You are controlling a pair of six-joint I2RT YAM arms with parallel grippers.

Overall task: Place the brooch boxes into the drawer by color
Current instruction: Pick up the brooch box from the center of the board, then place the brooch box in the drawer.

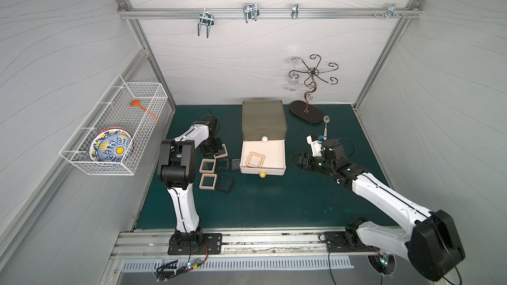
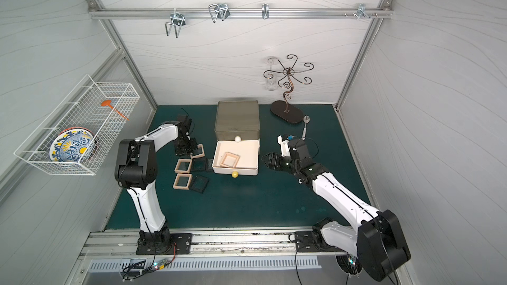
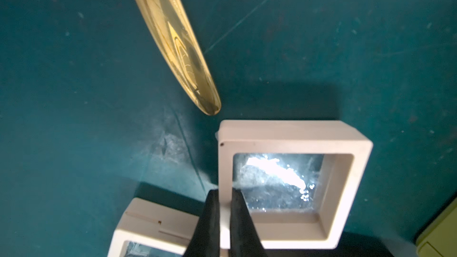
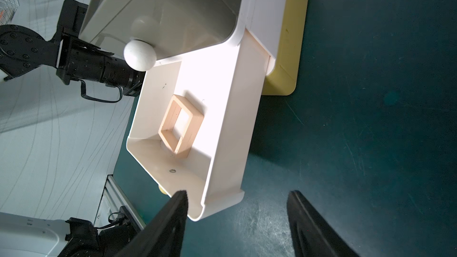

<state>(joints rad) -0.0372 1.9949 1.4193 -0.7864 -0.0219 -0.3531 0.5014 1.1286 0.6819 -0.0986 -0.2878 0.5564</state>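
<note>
Beige-framed brooch box [image 3: 294, 134] in left gripper [image 3: 224, 194] pinch: jaws clenched across one frame wall, one finger outside, one over window, likely the only purchase a flat box offers. Location: 9 o'clock of drawer [image 1: 263, 116], among loose boxes [image 1: 207, 165], beige and black. White middle tier [image 1: 262, 171] stands open, one beige box [image 1: 256, 159] inside, tilted. Right gripper [image 4: 238, 191] gapes empty at 3 o'clock, probably guarding tier.

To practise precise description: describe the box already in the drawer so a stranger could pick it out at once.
Find the three-tier chest at the back of the green mat; its white middle drawer is pulled open. One beige-framed box lies in it. It is the only box inside a drawer; the others lie on the mat beside the chest.
</note>
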